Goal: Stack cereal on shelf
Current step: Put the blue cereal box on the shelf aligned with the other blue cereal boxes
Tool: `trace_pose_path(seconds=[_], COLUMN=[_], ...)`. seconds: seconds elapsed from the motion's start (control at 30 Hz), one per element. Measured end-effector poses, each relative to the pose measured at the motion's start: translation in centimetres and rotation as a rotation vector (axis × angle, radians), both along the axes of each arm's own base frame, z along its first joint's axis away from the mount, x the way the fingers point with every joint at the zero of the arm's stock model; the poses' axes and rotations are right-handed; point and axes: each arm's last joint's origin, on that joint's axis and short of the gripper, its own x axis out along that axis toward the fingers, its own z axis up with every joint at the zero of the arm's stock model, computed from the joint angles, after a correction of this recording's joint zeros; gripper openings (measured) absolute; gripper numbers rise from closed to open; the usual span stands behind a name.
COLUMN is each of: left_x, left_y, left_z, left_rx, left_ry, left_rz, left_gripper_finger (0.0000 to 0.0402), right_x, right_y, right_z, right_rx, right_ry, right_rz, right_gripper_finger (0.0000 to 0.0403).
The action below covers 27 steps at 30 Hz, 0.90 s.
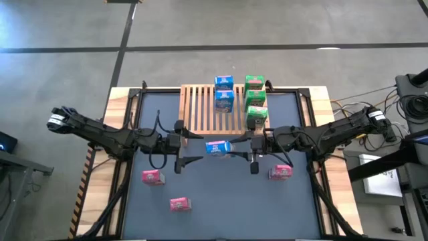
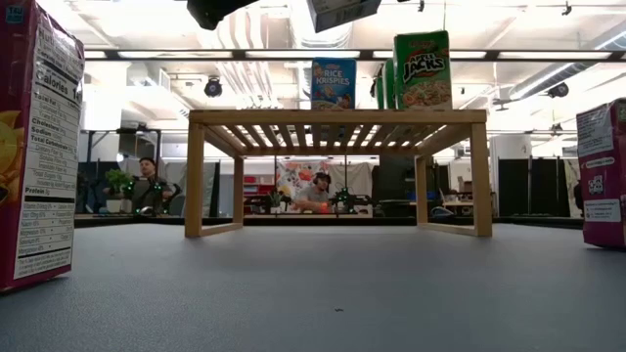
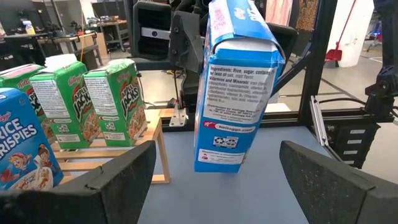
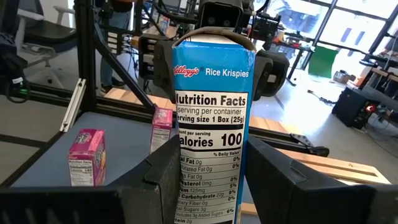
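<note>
A blue Rice Krispies box hangs between my two grippers, over the dark table in front of the wooden slatted rack. My right gripper is shut on it. My left gripper is open just left of the box, its fingers apart from it. Two blue boxes and three green boxes stand upright on the slats. Three pink boxes rest on the table: two near left and one right. My right gripper pinches the blue box between its two fingers, one on each wide face, in the upper half beside the nutrition panel. It comes level from the table's right. The box is lifted clear, roughly upright and a little tilted, its lower end hanging free.
The rack stands at the table's far middle with bare slats on its left part. Pink boxes stand close to the low camera at left and right. Black frame rails line the table's sides. People sit in the room beyond.
</note>
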Motion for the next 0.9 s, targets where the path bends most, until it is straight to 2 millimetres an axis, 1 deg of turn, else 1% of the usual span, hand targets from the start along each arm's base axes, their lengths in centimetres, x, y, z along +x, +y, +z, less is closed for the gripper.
trace_pose_path(seconds=[0.7, 0.9], left_x=[0.02, 0.42], left_y=[0.04, -0.02], left_z=[0.12, -0.19], left_rx=[-0.018, -0.028], left_ry=[-0.011, -0.008], left_rz=[0.003, 0.005], left_gripper_finger=[0.0326, 0.0326], right_x=[0.00, 0.00], right_y=[0.00, 0.00], right_z=[-0.04, -0.01], right_rx=[-0.001, 0.000], right_ry=[0.004, 0.001], right_rz=[0.000, 0.000], right_gripper_finger=[0.0146, 0.0146])
